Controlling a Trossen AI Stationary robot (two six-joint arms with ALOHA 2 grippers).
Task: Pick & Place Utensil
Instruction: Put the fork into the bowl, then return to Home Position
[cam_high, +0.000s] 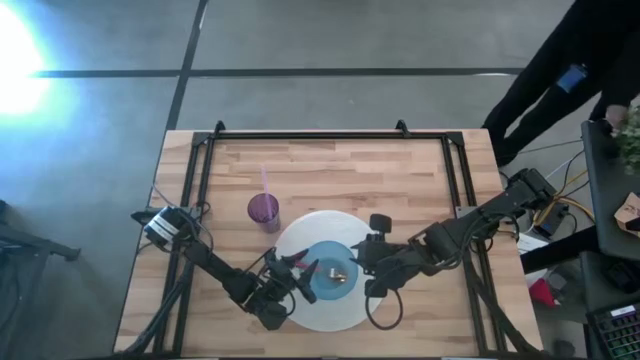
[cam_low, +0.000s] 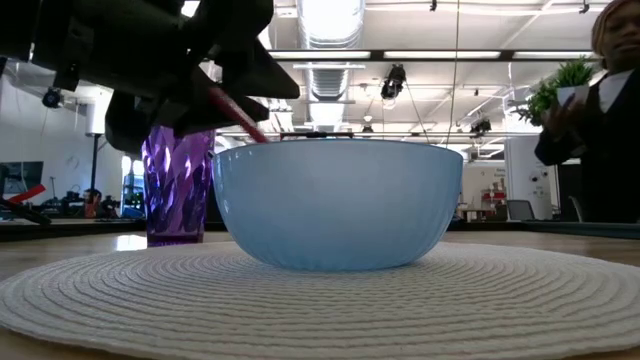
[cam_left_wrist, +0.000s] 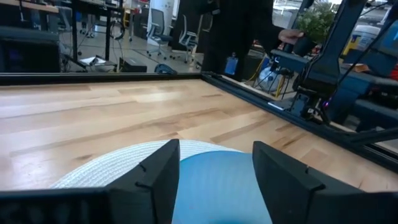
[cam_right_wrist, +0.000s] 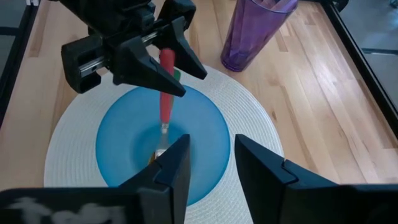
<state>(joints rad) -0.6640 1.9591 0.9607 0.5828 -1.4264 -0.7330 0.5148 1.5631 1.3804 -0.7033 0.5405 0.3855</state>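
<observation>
My left gripper (cam_right_wrist: 163, 59) hangs over the near-left rim of the blue bowl (cam_right_wrist: 118, 143) with its fingers spread and the red-handled utensil (cam_right_wrist: 165, 87) between them, and I cannot tell whether they touch it; the handle runs from that gripper down to the metal tip on the bowl's floor, so my left arm is nearer. My right gripper (cam_right_wrist: 208, 165), released and holding nothing, hovers above the bowl's opposite side. Around them I see 1 white placemat (cam_high: 345, 223) on the bench (cam_high: 400, 180) and 1 purple cup (cam_high: 263, 210) just beyond the mat, clear of both arms.
</observation>
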